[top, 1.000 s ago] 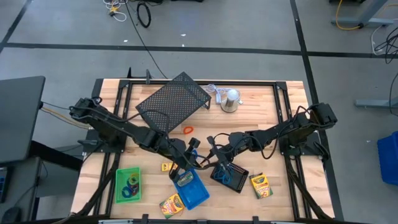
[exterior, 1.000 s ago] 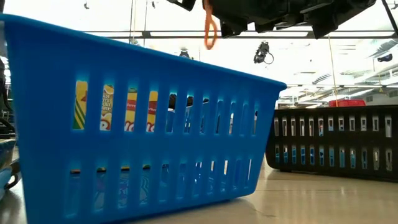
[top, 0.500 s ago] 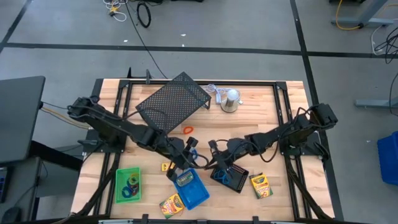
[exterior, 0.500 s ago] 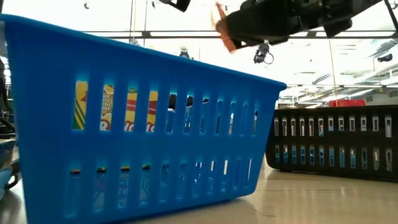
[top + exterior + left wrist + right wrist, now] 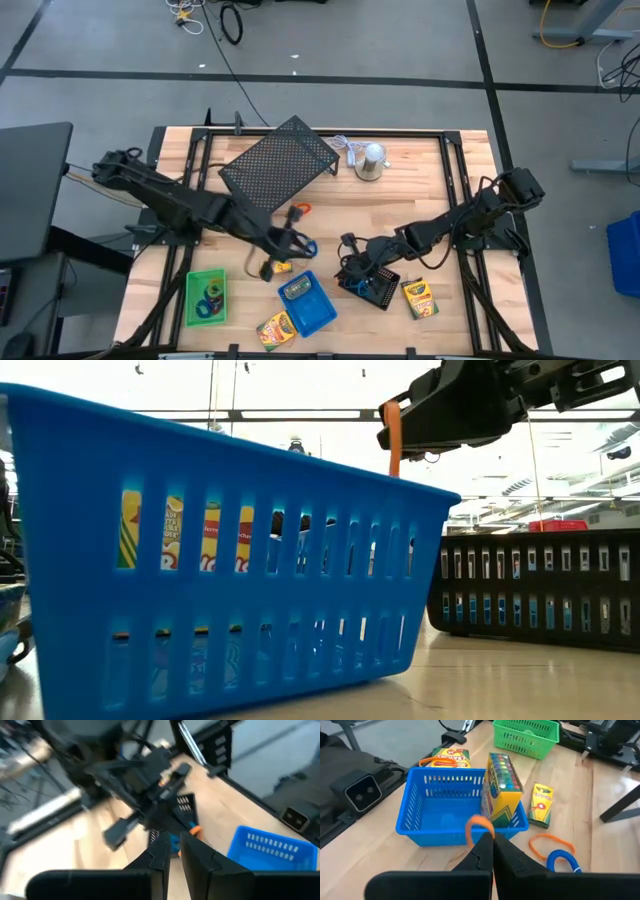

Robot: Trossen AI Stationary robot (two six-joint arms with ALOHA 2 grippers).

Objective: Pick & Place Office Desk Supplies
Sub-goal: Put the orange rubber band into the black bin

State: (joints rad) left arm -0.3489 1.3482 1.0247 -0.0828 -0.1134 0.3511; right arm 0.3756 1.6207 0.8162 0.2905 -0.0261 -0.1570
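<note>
Two fingers of your right gripper are pressed together, pinching an orange loop above the black mesh tray, just right of the blue tray. The right wrist view shows that pinch, plus a crayon box upright in the blue tray. Farther back from the blue tray, your left gripper hangs nearly closed, holding nothing.
</note>
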